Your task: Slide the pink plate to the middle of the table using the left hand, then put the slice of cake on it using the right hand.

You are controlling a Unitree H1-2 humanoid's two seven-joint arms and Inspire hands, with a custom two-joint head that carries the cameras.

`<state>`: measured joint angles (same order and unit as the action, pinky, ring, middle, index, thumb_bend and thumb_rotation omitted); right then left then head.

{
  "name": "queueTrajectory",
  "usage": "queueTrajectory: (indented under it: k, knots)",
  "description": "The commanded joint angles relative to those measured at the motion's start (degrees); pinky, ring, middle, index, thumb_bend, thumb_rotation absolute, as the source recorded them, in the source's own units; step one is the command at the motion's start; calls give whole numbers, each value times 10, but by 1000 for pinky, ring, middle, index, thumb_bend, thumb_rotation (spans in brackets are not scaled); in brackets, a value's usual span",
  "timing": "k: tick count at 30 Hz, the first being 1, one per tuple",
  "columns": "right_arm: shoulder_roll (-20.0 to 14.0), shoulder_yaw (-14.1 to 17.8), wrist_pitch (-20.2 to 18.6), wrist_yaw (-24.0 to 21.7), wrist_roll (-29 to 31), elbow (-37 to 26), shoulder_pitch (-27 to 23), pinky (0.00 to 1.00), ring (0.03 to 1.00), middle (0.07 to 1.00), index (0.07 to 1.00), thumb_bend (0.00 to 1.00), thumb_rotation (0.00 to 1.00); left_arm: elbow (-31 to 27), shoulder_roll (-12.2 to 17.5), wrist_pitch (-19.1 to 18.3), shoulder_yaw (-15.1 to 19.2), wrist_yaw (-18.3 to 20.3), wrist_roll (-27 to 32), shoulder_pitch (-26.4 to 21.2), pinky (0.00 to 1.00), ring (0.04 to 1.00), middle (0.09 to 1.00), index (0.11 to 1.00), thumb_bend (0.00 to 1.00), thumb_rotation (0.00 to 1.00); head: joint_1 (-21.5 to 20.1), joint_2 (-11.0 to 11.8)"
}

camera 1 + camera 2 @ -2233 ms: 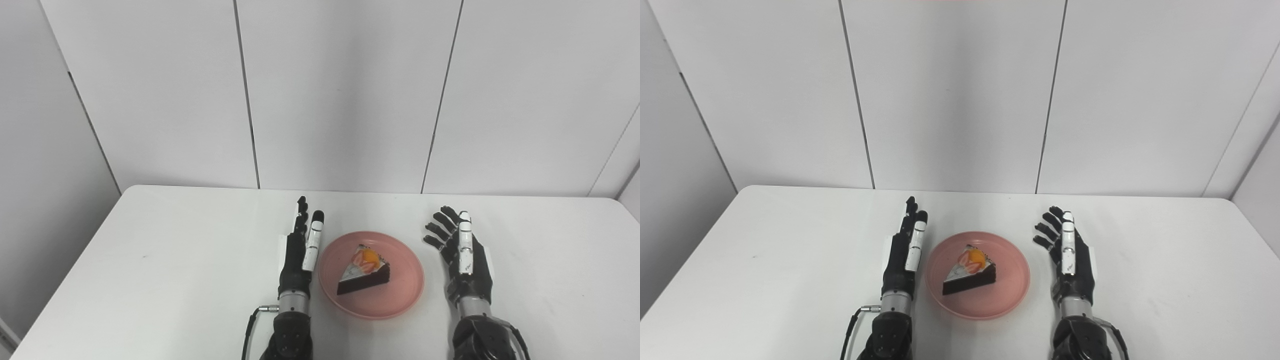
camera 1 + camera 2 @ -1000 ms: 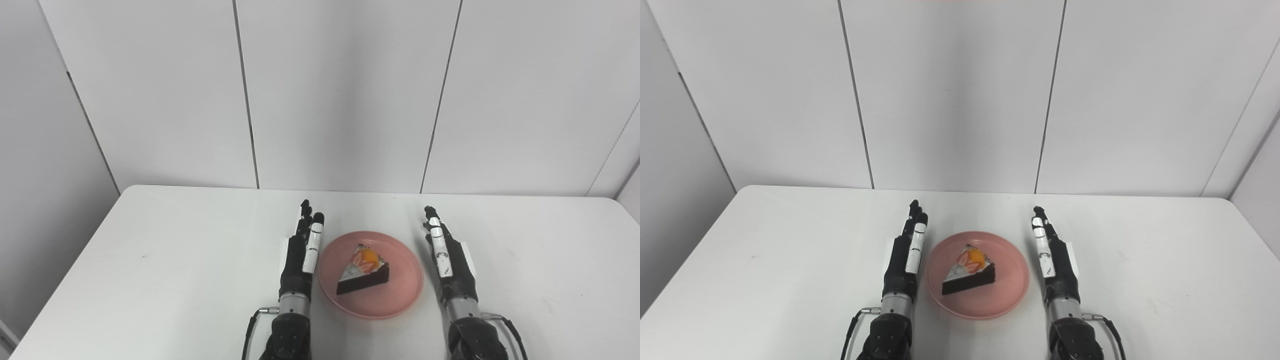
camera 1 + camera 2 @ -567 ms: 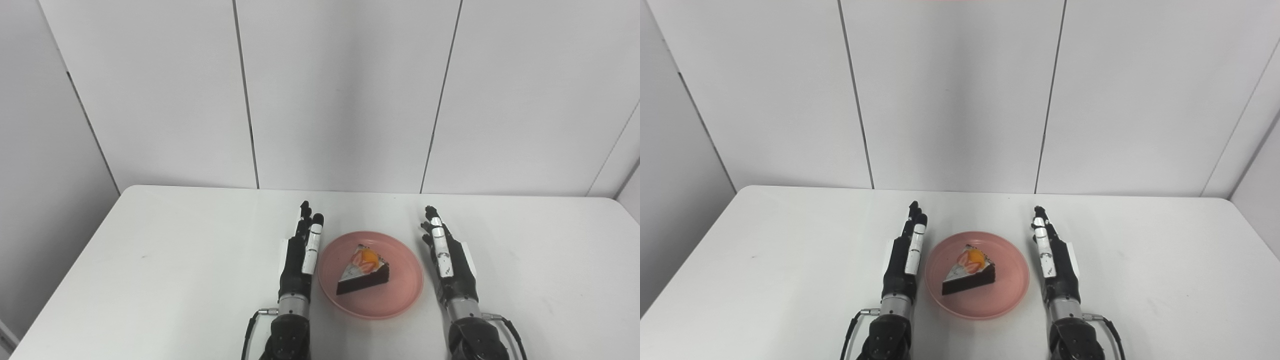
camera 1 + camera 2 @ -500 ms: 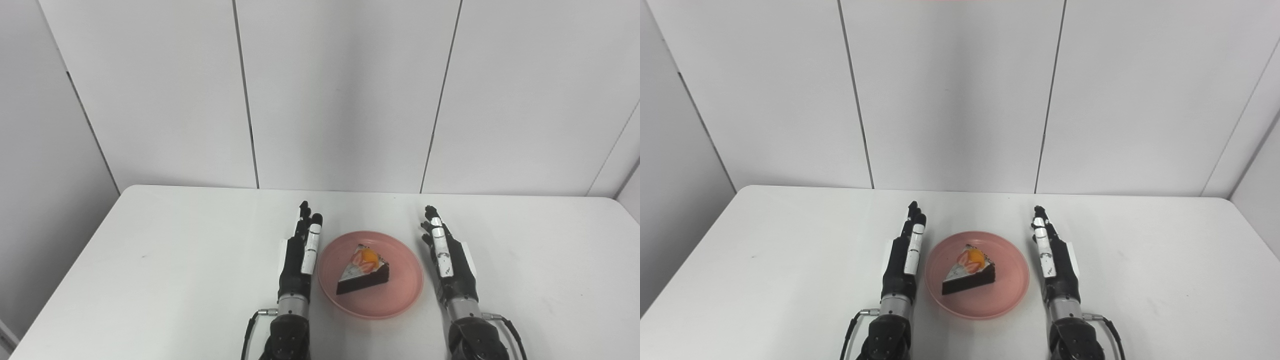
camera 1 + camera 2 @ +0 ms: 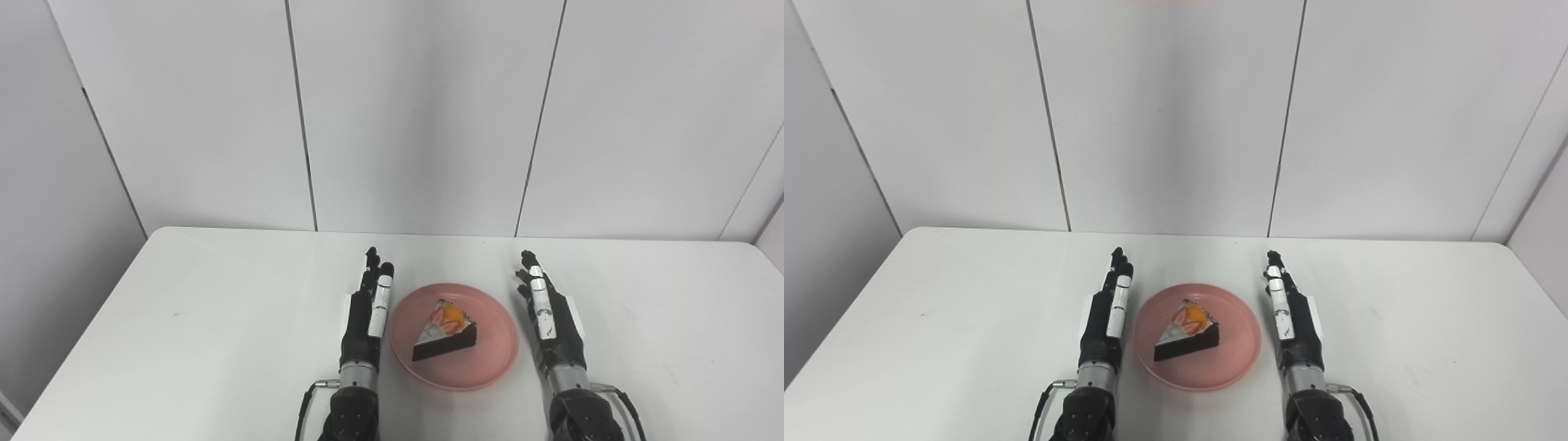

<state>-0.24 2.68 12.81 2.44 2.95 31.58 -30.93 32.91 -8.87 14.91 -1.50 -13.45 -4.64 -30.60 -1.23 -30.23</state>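
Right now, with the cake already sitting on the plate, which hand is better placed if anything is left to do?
Neither: the slice of cake rests on the pink plate; left hand and right hand flank it, open.

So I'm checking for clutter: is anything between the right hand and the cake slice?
Nothing visible. The right hand is beside the pink plate, and only bare plate lies between it and the cake slice.

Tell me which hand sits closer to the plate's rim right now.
The left hand: its inner edge lies right beside the pink plate's left rim. The right hand shows a slightly wider strip of table before the right rim. Both are open, holding nothing.
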Motion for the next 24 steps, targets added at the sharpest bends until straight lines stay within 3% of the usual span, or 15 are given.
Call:
queueTrajectory:
  k: [1, 24]
  knots:
    - [4, 1, 24, -3, 2, 11, 19, 960, 944, 956, 915, 807, 1000, 0, -3, 7, 0, 5, 1, 10, 1000, 1000, 1000, 1000, 698, 1000, 0, 0]
    - [3, 3, 17, -5, 6, 7, 17, 973, 944, 951, 921, 799, 1000, 2, -1, 8, -3, 4, -3, 9, 1000, 1000, 1000, 1000, 686, 1000, -3, -1]
